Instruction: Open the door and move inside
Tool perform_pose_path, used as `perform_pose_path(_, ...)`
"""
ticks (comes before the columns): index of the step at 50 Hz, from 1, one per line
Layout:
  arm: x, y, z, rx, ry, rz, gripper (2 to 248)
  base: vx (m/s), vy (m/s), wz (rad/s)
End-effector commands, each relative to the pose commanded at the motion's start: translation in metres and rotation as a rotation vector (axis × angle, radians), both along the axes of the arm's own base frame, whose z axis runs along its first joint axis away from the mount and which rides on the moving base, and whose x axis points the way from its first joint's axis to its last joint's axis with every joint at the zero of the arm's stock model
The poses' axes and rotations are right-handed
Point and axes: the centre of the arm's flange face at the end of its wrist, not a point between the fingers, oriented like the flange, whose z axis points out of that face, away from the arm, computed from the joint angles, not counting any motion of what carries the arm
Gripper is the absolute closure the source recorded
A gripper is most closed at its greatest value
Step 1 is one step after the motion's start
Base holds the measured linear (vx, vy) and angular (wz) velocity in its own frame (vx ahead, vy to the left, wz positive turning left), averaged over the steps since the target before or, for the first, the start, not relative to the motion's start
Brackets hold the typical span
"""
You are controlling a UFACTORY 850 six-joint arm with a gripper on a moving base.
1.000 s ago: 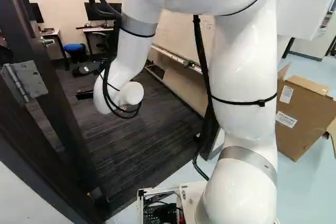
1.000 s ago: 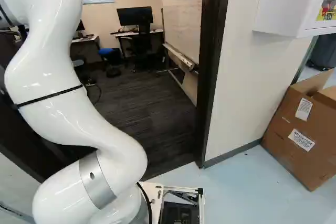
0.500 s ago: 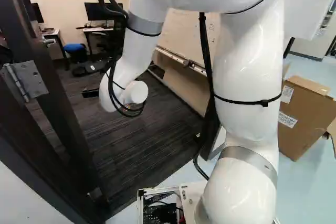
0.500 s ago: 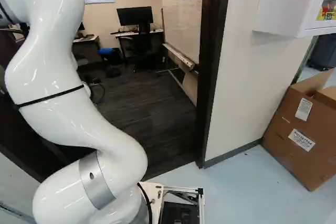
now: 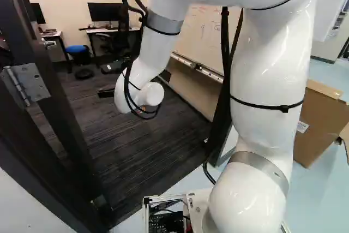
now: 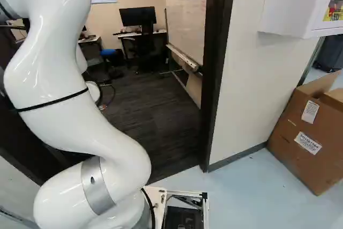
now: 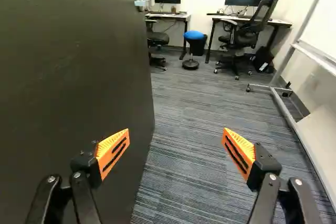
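Note:
The gripper (image 5: pixel 105 93) shows only as a small dark part beyond the arm's wrist in the left base view. In the wrist view the gripper (image 7: pixel 176 135) is open, its orange-padded fingers wide apart with nothing gripped. The dark door (image 7: pixel 73 77) stands swung into the room, its broad face beside and behind one finger; whether they touch I cannot tell. A silver door handle (image 7: pixel 144 1) is near its far edge. At the left of the left base view are the door's hinge (image 5: pixel 26 84) and, farther in, its lever (image 5: pixel 49 42).
Beyond the doorway (image 6: pixel 213 68) lies dark carpet (image 7: pixel 184 150). A whiteboard on a wheeled stand (image 7: pixel 286 103) lines one side. Desks, an office chair (image 7: pixel 247 30) and a blue stool (image 7: pixel 193 35) stand at the back. Outside are a wall cabinet (image 6: pixel 292 6) and a cardboard box (image 6: pixel 308 138).
The arm has swung to the right in the left base view, carrying the wrist and gripper away from the door's side. The base and the door have not moved.

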Motion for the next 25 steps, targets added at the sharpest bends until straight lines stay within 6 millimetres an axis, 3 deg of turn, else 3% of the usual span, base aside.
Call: perform_pose_path(25,-0.003,-0.089,0.007,-0.001,0.005,-0.166,3,0.000,0.000,0.000)
